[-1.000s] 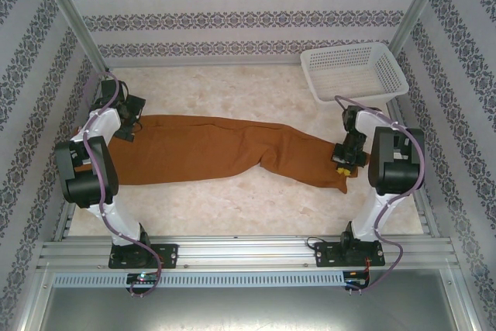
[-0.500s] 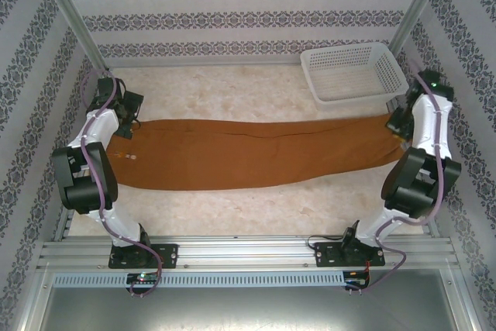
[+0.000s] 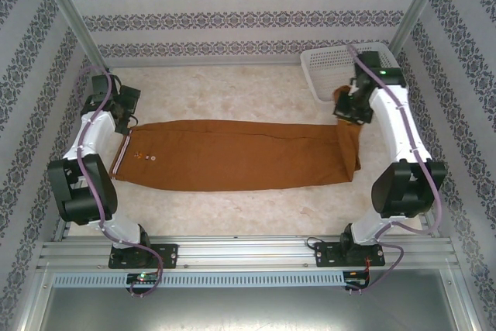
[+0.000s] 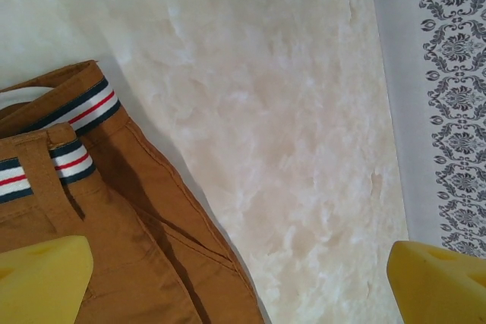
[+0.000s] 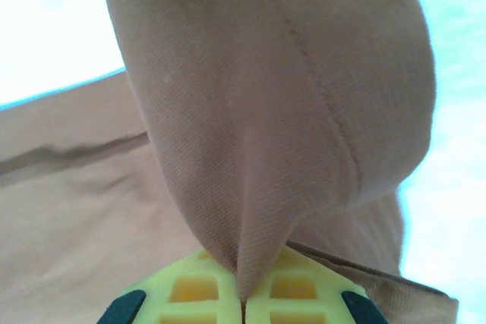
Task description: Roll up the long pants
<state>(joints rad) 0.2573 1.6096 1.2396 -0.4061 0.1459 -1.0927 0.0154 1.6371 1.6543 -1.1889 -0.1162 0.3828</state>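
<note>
The long pants (image 3: 232, 156) are laid flat along the worktop (image 3: 232, 91), nearer the arms than the white basket (image 3: 325, 67). Their leg ends are pinched and held up by the right hand (image 3: 346, 112), just beside the basket. The left hand (image 3: 126, 114) is spread wide at the waistband end, well apart from the basket.

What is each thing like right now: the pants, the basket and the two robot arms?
pants: spread flat on the table, right end lifted.
basket: upright, nothing seen inside.
left arm: jaws wide open, holding nothing.
right arm: jaws shut on the pants' leg end.
</note>
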